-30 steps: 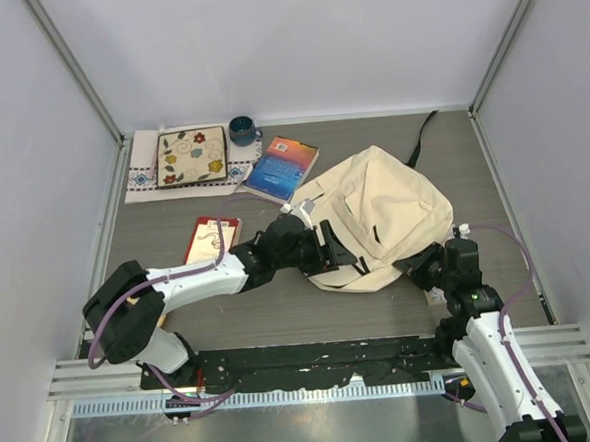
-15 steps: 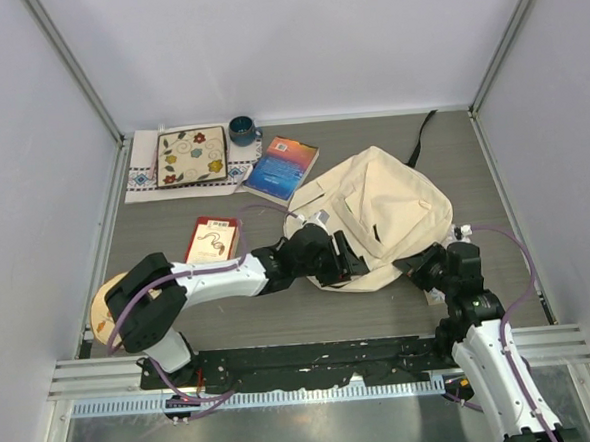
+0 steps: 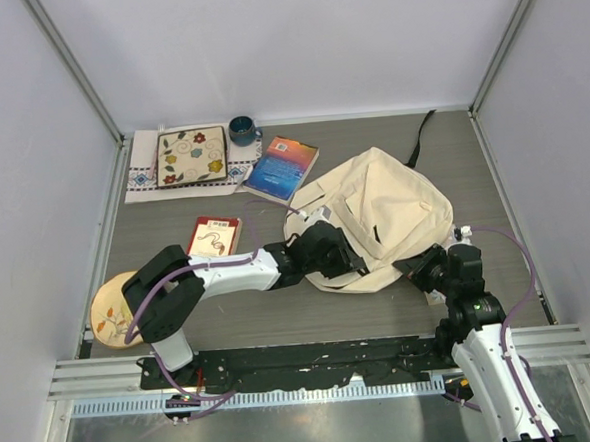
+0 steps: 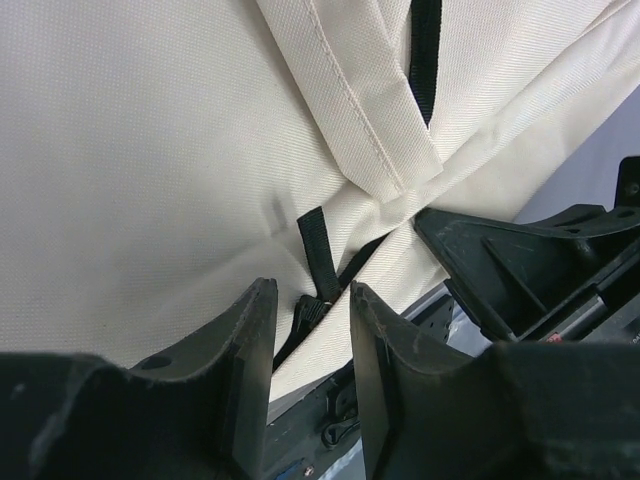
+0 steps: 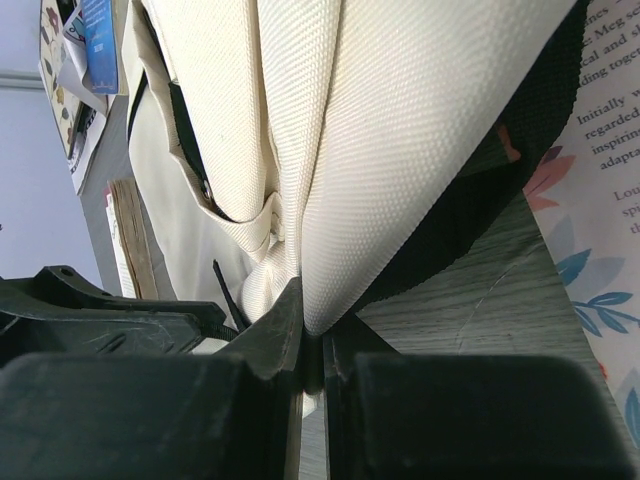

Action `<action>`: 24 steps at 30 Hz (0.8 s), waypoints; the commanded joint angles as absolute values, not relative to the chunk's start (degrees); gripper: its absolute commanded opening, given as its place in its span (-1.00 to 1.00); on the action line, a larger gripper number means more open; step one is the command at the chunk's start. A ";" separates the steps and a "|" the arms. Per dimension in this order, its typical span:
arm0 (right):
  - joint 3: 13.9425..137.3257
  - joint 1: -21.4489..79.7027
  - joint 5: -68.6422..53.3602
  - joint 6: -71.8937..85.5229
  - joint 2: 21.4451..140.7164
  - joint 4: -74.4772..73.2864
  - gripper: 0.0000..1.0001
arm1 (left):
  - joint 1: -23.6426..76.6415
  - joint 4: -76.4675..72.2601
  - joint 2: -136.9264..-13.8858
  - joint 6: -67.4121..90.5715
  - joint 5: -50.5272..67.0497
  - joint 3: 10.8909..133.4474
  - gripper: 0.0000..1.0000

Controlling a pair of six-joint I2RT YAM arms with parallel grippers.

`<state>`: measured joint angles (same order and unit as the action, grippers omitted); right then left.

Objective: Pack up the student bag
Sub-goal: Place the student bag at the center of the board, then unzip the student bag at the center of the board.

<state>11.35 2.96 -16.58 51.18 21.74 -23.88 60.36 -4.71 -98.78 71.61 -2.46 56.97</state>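
The cream student bag [image 3: 395,210] lies flat on the right half of the table. My left gripper [image 3: 350,261] is at its near-left edge. In the left wrist view the bag's fabric [image 4: 150,150] fills the frame, and a black zipper pull [image 4: 318,255] hangs just at the tips of my left gripper [image 4: 308,290], whose jaws stand a little apart around it. My right gripper [image 3: 418,267] is at the bag's near-right corner. Seen from the right wrist, that gripper [image 5: 312,320] is shut on a fold of the bag's fabric [image 5: 400,130].
A blue book [image 3: 283,167] lies behind the bag's left side, and a small red-edged book [image 3: 213,236] lies just behind my left arm. A flowered pad [image 3: 191,155] on a cloth and a blue cup [image 3: 241,131] sit far left. A round wooden disc [image 3: 110,310] is near left.
My left gripper has slid right along the bag's near edge and its jaws have narrowed. The wooden disc has come into view. The right arm has stayed put.
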 commanded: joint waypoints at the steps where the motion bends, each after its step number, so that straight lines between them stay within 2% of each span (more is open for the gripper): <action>1: 11.69 3.25 -17.84 50.36 20.92 -22.24 -0.98 | 60.56 -4.66 -99.14 71.37 -3.96 58.71 -0.25; 4: 11.69 3.25 -17.58 50.36 20.92 -22.24 -0.98 | 60.56 -4.75 -99.40 71.37 -3.34 58.62 -0.28; 6: 11.69 3.25 -17.49 50.36 21.09 -22.06 -0.98 | 60.56 -4.83 -99.49 71.37 -2.90 58.54 -0.46; 11: 11.60 3.34 -17.49 50.62 21.18 -21.80 -0.98 | 60.64 -5.53 -99.84 71.54 -2.29 58.45 -0.59; 17: 11.60 3.34 -17.14 50.71 21.18 -21.80 -0.99 | 60.65 -6.06 -100.55 71.54 -1.14 58.80 -0.97; 24: 12.74 3.25 -15.04 50.80 21.62 -21.80 -0.98 | 60.65 -10.10 -100.37 68.48 2.45 58.80 -1.00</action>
<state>11.33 2.96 -16.36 51.11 21.74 -24.01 60.42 -4.97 -100.51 71.35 -0.97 56.99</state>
